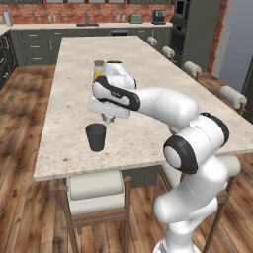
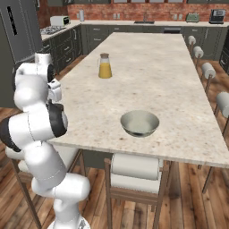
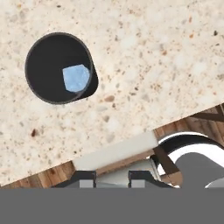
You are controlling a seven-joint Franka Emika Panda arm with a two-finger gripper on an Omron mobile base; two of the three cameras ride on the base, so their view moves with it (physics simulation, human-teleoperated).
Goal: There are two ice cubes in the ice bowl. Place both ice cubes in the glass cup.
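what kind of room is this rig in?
A rendered home kitchen, it seems: long stone-topped island with stools alongside, dark cabinets under a brick wall, and a juice carafe on the island.

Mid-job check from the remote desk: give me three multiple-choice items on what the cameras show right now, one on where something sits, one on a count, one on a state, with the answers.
1. Where does the glass cup stand?
A. on the island counter near its front edge
B. on the floor
C. inside the ice bowl

2. How many ice cubes lie in the glass cup, seen from the hand view?
A. none
B. one
C. three

3. How is the gripper?
A. wide open
B. shut on the carafe of orange juice
C. partly open, with an ice cube seen between its fingertips

Answers:
1 A: the left base view shows the dark tumbler upright on the stone top, close to the near edge.
2 B: a single pale blue ice cube rests at the cup's bottom.
3 C: the fingertips stand apart in the hand view, with the pale blue edge of the second ice cube visible between them.
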